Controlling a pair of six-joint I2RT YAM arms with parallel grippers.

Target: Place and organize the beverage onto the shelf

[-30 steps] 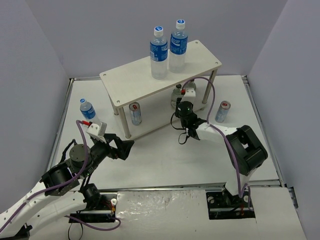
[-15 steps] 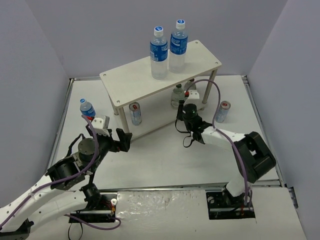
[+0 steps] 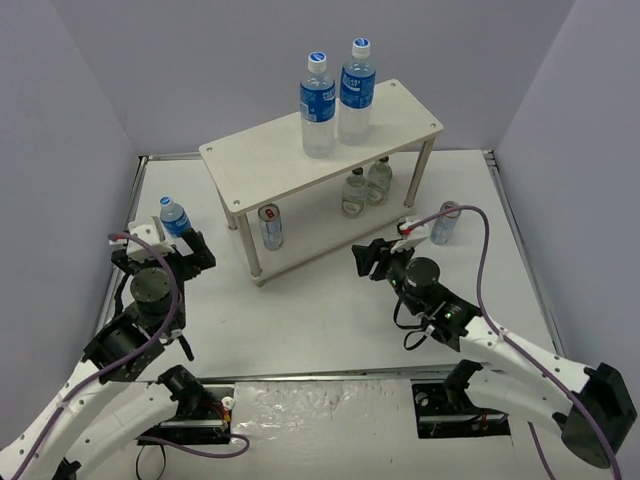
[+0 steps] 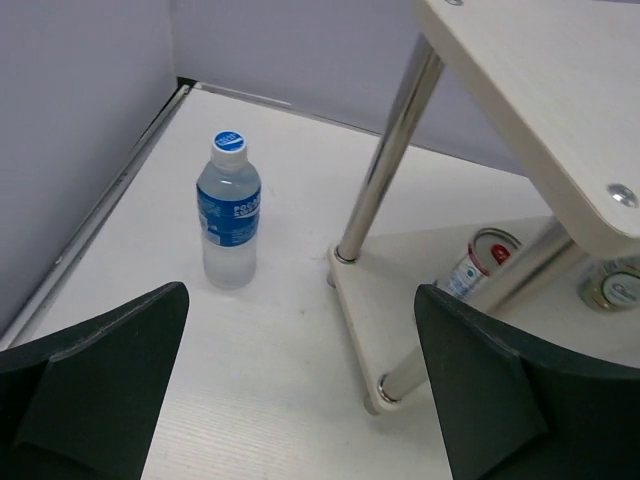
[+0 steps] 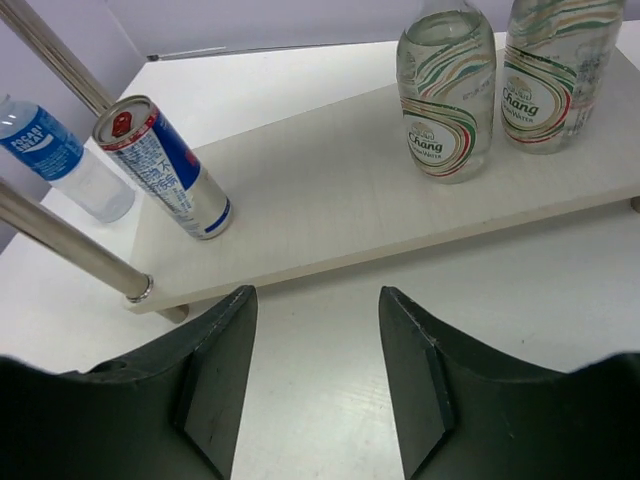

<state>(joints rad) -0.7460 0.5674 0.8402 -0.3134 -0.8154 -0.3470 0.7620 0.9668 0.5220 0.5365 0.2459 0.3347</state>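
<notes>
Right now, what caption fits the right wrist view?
Open right hand facing shelf's lower board: one can, two small bottles upright.

Tops of small clear bottles (image 5: 447, 110) off-frame.

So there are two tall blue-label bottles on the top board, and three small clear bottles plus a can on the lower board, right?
Not quite. The lower board holds two small clear bottles, not three, plus the can. The right wrist view shows it. The two tall blue-label bottles do stand on the top board.
</notes>
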